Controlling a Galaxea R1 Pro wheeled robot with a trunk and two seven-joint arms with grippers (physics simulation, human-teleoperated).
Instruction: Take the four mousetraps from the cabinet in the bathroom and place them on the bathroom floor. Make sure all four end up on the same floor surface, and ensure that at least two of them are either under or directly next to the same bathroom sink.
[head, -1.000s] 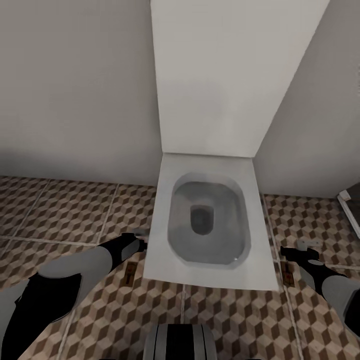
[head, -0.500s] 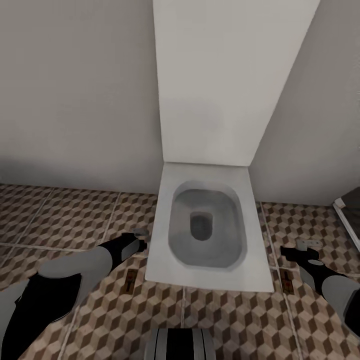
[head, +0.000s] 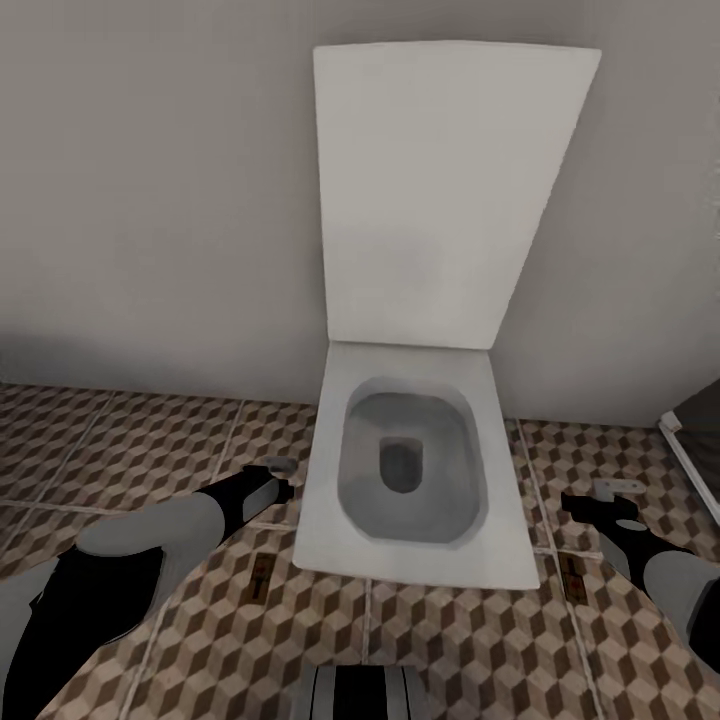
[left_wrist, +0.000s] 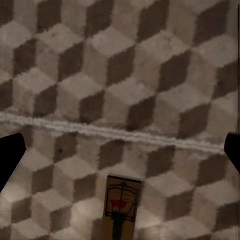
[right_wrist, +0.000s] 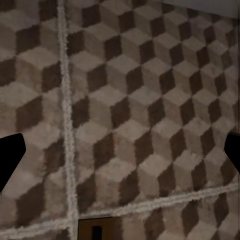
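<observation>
Two mousetraps lie flat on the bathroom floor (head: 150, 440), one on each side of a toilet: one mousetrap (head: 260, 578) under my left forearm, the other mousetrap (head: 575, 573) under my right wrist. My left gripper (head: 283, 478) hovers open above the tiles; in the left wrist view this open gripper (left_wrist: 120, 155) has its mousetrap (left_wrist: 120, 210) just behind the fingertips (left_wrist: 10, 160). My right gripper (head: 590, 497) is open too, and in the right wrist view the gripper (right_wrist: 120, 155) hangs over bare tiles with its mousetrap (right_wrist: 100, 231) at the frame edge. The sink and cabinet are out of view.
A white toilet (head: 410, 470) with its lid (head: 440, 190) raised stands against the grey wall straight ahead, between my two arms. A dark, white-framed object (head: 690, 435) sits at the right edge. Patterned tiles stretch away to the left.
The whole picture has slid down, so the camera has moved; the top of the toilet lid now shows. Both grippers keep their places in the picture; both mousetraps have slid down with the floor.
</observation>
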